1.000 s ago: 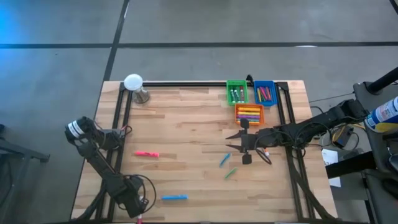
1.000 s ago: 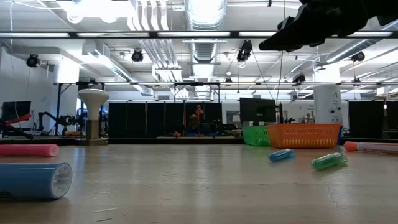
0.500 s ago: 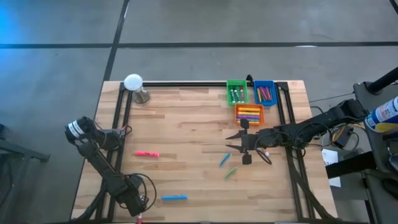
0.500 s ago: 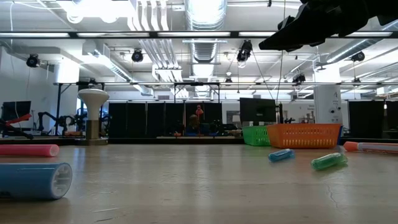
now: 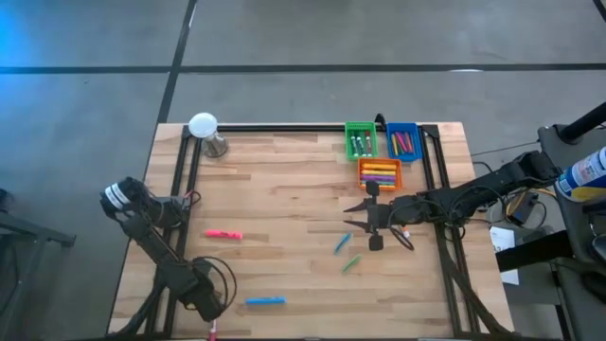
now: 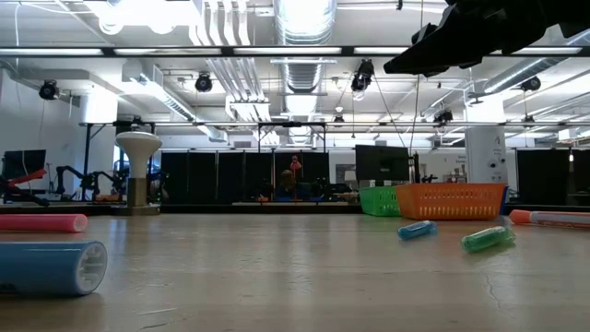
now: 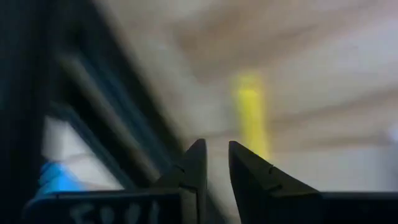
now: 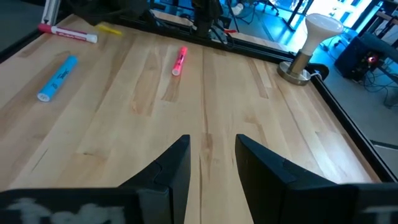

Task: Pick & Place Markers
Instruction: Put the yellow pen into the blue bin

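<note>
Most of your markers are already sorted: the green bin (image 5: 361, 140), the blue bin (image 5: 402, 140) and the orange bin (image 5: 379, 173) at the far right of the table (image 5: 284, 189) each hold several.

Loose ones you've got left on the wood:
- pink marker (image 5: 224, 234), left of centre, well apart from the bins
- long blue marker (image 5: 265, 301), near the front edge
- short blue marker (image 5: 341, 244) and green marker (image 5: 350, 264), just beside each other, near your right gripper
- a white-barrelled marker with a red cap (image 5: 405, 236) lies partly under your right arm
- a red-and-white marker (image 8: 67, 33) and a yellow marker (image 8: 109, 28) show in the right wrist view at the front-left corner by the frame rail

So call it seven still out, judging by what shows.

Your right gripper (image 5: 365, 216) hangs above the table just in front of the orange bin, fingers apart with bare wood between them, holding nothing. Your left gripper (image 7: 215, 168) is down at the front-left corner, jaws at a narrow gap with nothing between them; the yellow marker (image 7: 250, 118) lies just ahead of its tips, not gripped.

I'd judge you're in the back half of the job, between picks. The short blue and green ones are your right arm's nearest targets.
</note>
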